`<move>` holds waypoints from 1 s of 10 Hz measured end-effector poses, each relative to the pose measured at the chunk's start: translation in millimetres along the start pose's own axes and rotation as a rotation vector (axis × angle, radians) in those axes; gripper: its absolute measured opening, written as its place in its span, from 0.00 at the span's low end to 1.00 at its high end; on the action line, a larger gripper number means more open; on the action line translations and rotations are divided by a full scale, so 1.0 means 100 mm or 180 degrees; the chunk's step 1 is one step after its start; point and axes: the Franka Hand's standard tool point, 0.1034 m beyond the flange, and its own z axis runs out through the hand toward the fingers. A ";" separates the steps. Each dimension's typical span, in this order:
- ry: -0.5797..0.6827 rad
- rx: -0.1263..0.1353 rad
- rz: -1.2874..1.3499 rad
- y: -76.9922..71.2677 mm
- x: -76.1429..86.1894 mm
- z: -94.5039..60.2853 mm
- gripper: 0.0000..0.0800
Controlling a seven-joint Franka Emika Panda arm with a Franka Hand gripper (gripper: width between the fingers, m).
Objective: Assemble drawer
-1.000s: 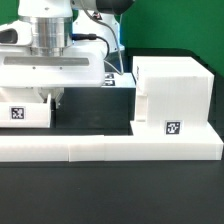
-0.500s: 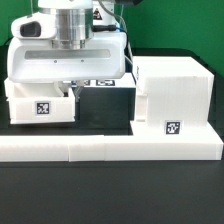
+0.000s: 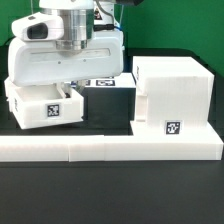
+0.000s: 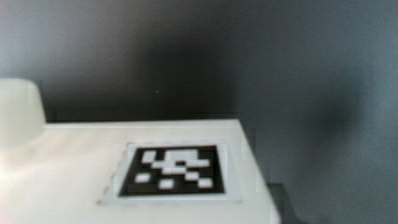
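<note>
The large white housing [image 3: 170, 95] of the drawer stands at the exterior view's right with a tag on its front. One small white tray [image 3: 45, 105] with a tag on its face hangs tilted at the exterior view's left, next to the housing. My gripper [image 3: 68, 91] comes down onto the tray from above and is shut on it; its fingertips are mostly hidden behind the tray's rim. The wrist view shows the tray's tagged face [image 4: 178, 170] very close and a rounded white bit [image 4: 15, 110] beside it; no fingers show there. A second tray is out of view.
The long low white L-shaped wall [image 3: 110, 148] runs along the front, below the tray and the housing. The marker board [image 3: 103, 83] lies behind, between the gripper and the housing. A dark gap separates the tray from the housing.
The gripper and the tray have moved toward the exterior view's right, closer to the housing. The tray has risen a little and now sits tilted.
</note>
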 end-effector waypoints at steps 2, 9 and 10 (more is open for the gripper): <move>-0.0026 -0.0011 -0.0646 -0.07 0.10 -0.01 0.05; -0.0161 -0.0014 -0.2221 -0.03 0.13 0.00 0.05; -0.0230 0.0035 -0.2493 -0.05 0.18 -0.02 0.05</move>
